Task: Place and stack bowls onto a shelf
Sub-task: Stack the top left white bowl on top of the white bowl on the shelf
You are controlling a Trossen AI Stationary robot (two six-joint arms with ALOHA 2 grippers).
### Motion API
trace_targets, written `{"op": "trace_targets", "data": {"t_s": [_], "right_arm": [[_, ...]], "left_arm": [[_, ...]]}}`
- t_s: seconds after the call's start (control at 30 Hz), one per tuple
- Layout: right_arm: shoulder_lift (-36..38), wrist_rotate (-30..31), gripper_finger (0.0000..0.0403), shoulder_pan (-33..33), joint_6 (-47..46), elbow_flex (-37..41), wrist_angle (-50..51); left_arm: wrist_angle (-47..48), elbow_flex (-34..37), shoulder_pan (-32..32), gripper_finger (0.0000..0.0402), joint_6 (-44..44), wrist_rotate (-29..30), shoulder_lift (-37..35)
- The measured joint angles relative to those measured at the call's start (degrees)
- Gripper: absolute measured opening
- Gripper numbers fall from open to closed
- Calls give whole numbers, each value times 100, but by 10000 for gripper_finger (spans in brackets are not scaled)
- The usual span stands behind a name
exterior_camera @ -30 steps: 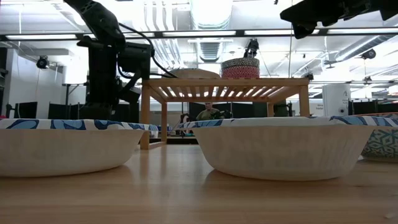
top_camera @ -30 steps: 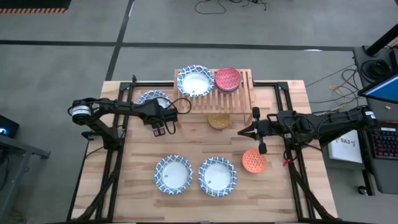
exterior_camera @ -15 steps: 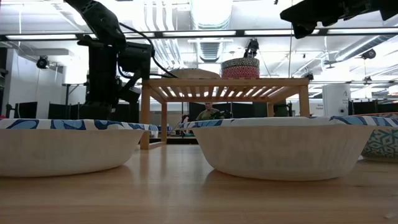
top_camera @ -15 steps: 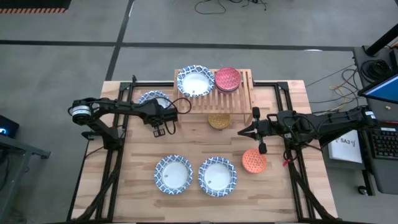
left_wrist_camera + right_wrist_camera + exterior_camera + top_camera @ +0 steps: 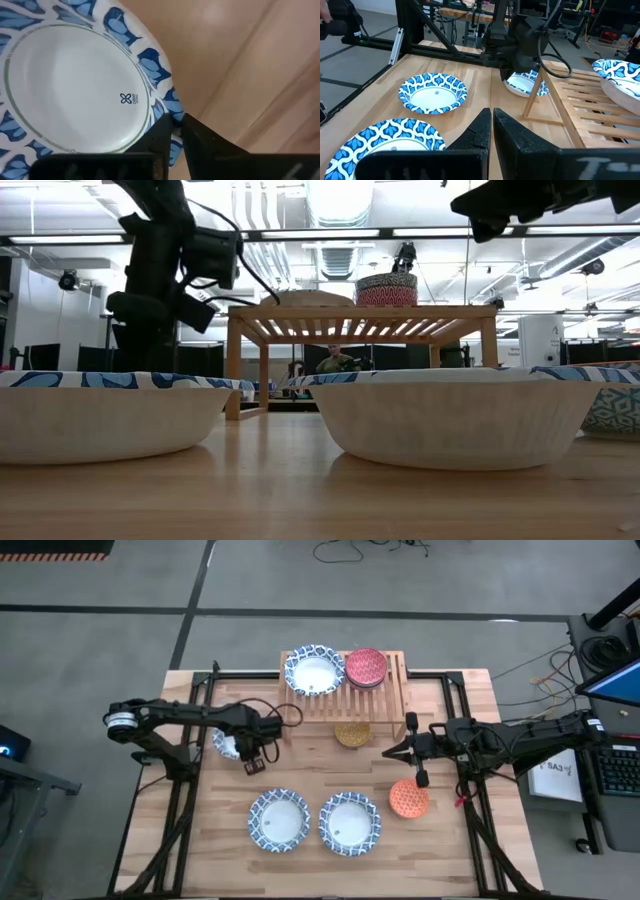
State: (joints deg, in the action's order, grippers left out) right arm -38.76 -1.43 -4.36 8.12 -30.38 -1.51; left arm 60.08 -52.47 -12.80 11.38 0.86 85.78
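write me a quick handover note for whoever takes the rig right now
Left gripper: shut on a patterned bowl's rim, left of the shelf.
Right gripper: shut, empty, in the air right of the yellow bowl.
Done: one patterned bowl and the red bowl on the shelf.
Left: the held bowl, two patterned bowls at the front, the yellow bowl and the orange bowl.
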Motion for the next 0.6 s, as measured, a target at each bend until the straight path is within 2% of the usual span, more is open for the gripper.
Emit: {"op": "trace_targets", "data": {"t_s": [0.17, 0.37, 0.47, 0.6], "right_arm": [[0, 0, 9, 0, -2, 3, -2], [-2, 0, 9, 0, -4, 3, -3], [0, 0, 9, 0, -2, 3, -3], [0, 0, 9, 0, 0, 5, -3]], "left_arm": [[-7, 0, 283, 87, -31, 60, 2], [-21, 9, 777, 170, 42, 780, -11], [-128, 141, 865, 187, 258, 858, -11], [-579, 577, 864, 183, 593, 903, -7]]}}
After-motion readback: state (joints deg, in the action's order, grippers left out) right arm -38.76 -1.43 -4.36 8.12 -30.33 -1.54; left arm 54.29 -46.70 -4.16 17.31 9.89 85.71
